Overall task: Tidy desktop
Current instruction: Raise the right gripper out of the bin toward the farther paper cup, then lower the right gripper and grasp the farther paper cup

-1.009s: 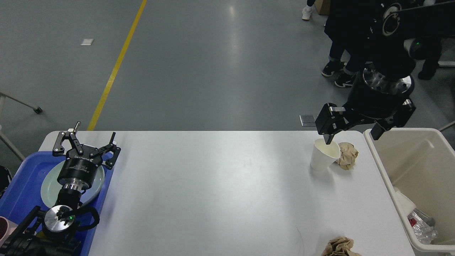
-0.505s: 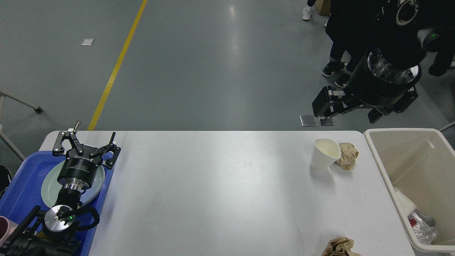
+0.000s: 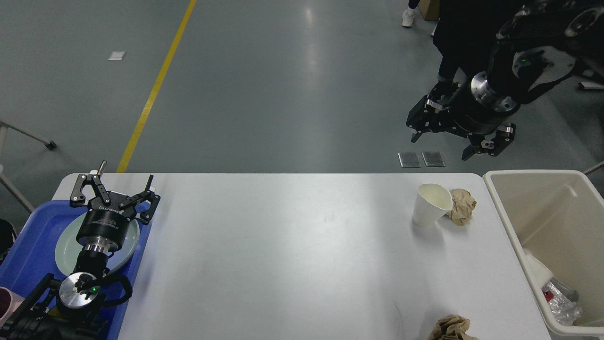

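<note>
Hovering right end effector [image 3: 441, 146], fingers spread, empty | left end effector [image 3: 115, 182] spread over tray [image 3: 28, 241] | cup [image 3: 430, 204] upright on desk [image 3: 292, 245].

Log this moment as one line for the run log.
left gripper: open, over blue tray | right gripper: open, empty, raised beyond desktop | paper cup: on desktop, against crumpled brown paper | bin: some trash

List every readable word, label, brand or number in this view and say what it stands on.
Black left gripper, open above the blue plastic tray: white lettering on its body, upside down and too small to read.
White paper cup, cream plastic bin, white matte desktop: no text visible.
</note>
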